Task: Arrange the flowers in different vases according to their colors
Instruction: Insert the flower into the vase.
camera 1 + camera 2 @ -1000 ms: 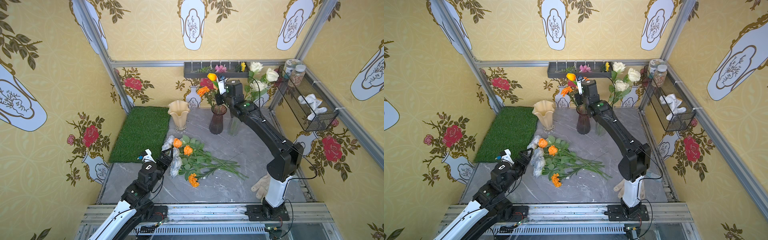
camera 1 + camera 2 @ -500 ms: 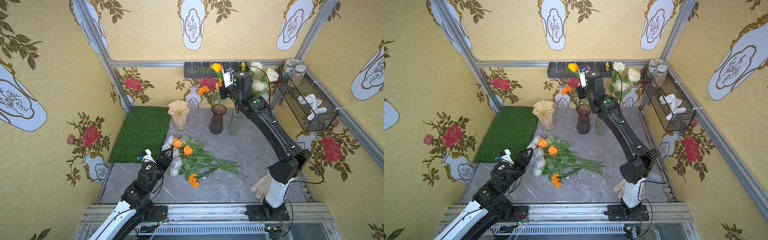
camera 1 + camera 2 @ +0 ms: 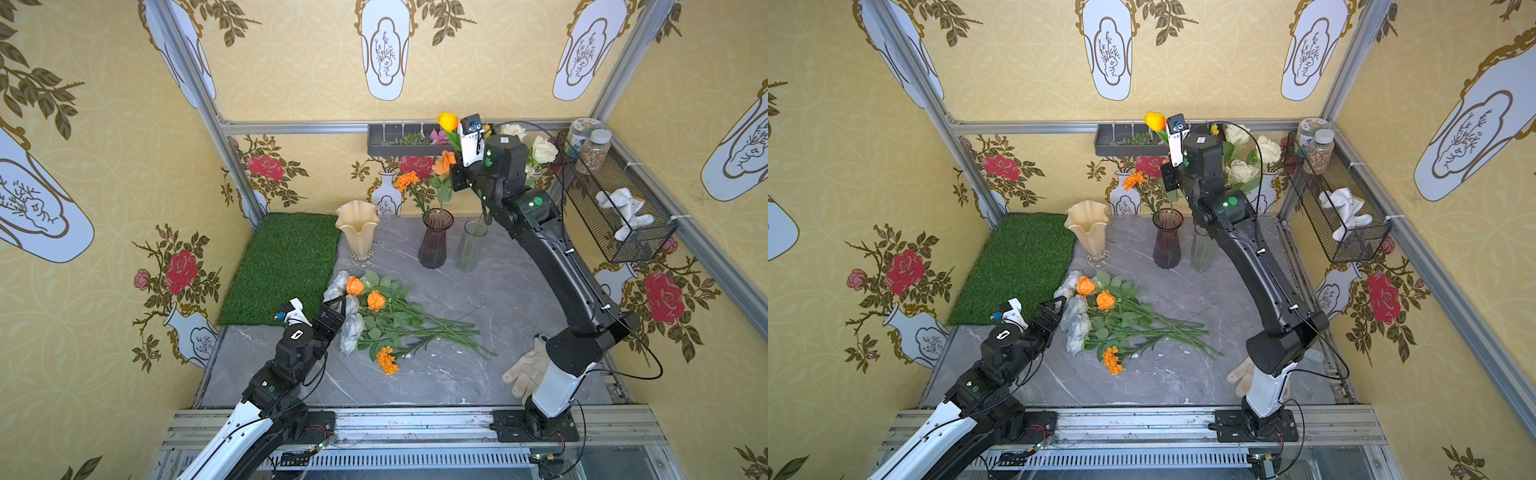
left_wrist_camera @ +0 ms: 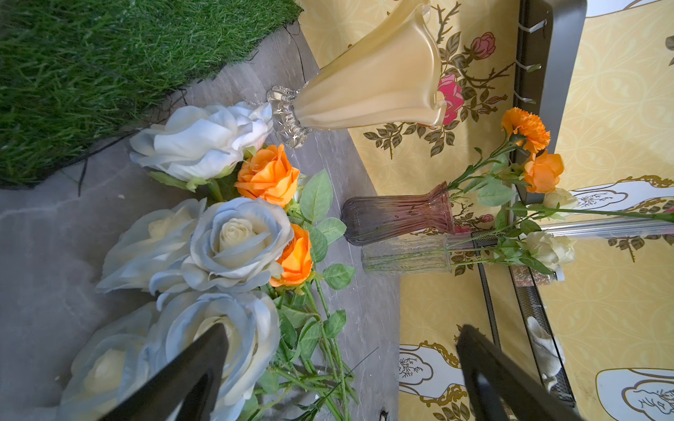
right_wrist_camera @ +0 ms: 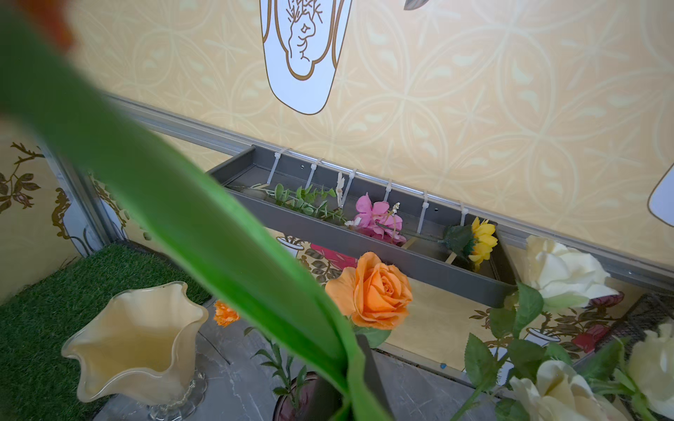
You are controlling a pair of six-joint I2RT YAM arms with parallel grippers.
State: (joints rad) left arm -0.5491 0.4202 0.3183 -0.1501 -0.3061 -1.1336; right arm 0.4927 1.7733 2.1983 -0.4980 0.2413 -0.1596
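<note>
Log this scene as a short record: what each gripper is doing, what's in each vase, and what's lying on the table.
Right gripper: shut on the yellow tulip, held high above the vases
Left gripper: open, holding nothing, at the pale blue roses
Purple vase: one orange rose, one marigold
Clear cylinder: cream-white roses
Cream vase: empty
Table: pale blue roses, two orange roses, one loose marigold

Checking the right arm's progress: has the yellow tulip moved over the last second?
Yes. The yellow tulip has risen away from the purple vase and is now level with the gray wall tray.
</note>
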